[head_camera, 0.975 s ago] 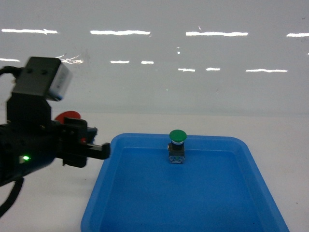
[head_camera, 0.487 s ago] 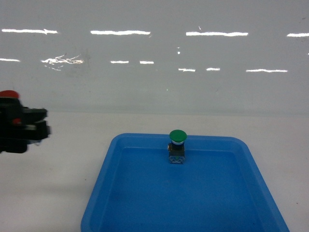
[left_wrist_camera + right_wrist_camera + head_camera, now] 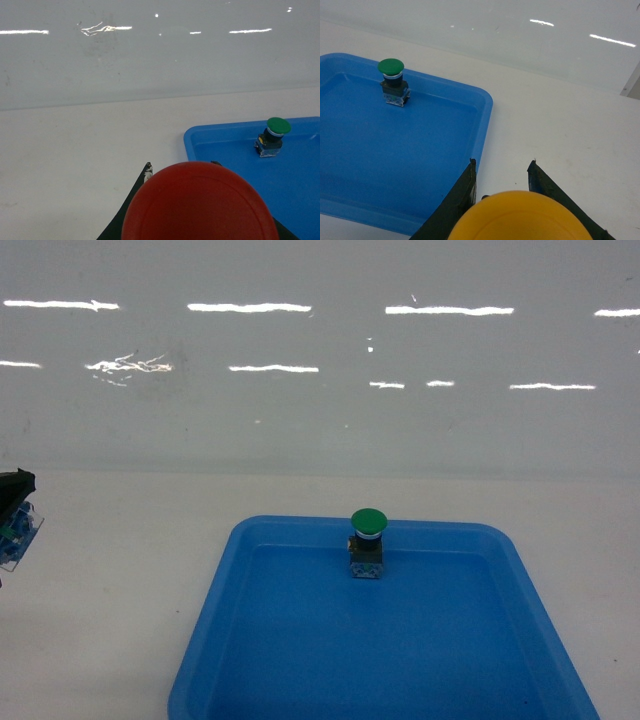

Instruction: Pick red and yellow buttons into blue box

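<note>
White table point(image 3: 110, 620) runs back to a pale glossy wall point(image 3: 320, 390) that carries streaks of reflected ceiling light. On the table lies a shallow blue tray point(image 3: 215, 640) with low rounded edges, and a green button point(image 3: 367, 521) stands upright inside it, close to the tray's far rim on its black-and-clear block.

In the head view only a sliver of the left gripper point(image 3: 14, 515) shows at the left edge, well apart from the tray; a bit of clear block is visible there, but the jaws themselves cannot be made out from this angle. The left wrist view fills in the rest: the red button point(image 3: 200, 202) sits right under the camera, its dome cap covering the lower middle of the picture, with dark jaw tips showing on either side of it. The left jaws are closed on the red button, holding it above the table just left of the tray's near-left corner.

In the right wrist view the yellow button point(image 3: 520, 216) likewise sits between the two black tips of the right gripper point(image 3: 503, 172), whose jaws are closed on it. It hangs over the table just beside the tray's right rim. The right gripper does not appear in the head view. The blue tray is in all of the views
</note>
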Controlling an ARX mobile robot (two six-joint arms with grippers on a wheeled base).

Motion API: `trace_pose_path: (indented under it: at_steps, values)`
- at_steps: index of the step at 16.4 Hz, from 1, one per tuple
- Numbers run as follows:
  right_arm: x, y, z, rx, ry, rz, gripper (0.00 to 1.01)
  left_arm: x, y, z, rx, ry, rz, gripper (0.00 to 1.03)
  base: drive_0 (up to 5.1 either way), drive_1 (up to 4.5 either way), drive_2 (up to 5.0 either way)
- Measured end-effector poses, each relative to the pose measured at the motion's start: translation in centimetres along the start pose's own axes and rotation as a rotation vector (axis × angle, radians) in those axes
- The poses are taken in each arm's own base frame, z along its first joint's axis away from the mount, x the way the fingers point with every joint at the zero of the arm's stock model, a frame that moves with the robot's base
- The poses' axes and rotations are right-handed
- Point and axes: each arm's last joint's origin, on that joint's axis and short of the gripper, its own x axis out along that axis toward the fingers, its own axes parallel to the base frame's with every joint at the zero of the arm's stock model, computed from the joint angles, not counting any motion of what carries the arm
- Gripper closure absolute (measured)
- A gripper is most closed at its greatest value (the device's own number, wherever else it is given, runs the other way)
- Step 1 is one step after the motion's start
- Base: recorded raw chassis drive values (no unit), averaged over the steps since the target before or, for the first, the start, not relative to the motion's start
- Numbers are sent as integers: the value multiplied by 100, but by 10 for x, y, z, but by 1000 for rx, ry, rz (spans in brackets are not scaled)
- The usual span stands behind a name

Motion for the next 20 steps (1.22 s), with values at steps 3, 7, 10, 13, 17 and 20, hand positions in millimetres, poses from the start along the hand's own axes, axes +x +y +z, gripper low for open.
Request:
trace_pose_path:
  at_steps: [3,7,10,13,17,20]
  values:
    - [0,0,0,0,0,0,73,0,0,0,4,1,0,78,0,0,0]
    - [0,0,0,0,0,0,73,0,0,0,10,0,0,78,0,0,0]
    - [0,0,0,0,1,0,73,0,0,0,10,1,7,79,299,-274,-49]
    - [0,0,0,0,0,0,73,0,0,-1,10,3,8,79,467,-380,-102]
    - [0,0,0,0,-1,0,73,0,0,-1,10,3,4,79,466,-386,-83]
    - [0,0,0,0,-2,0,73,0,0,0,10,2,4,79,467,-386,-76]
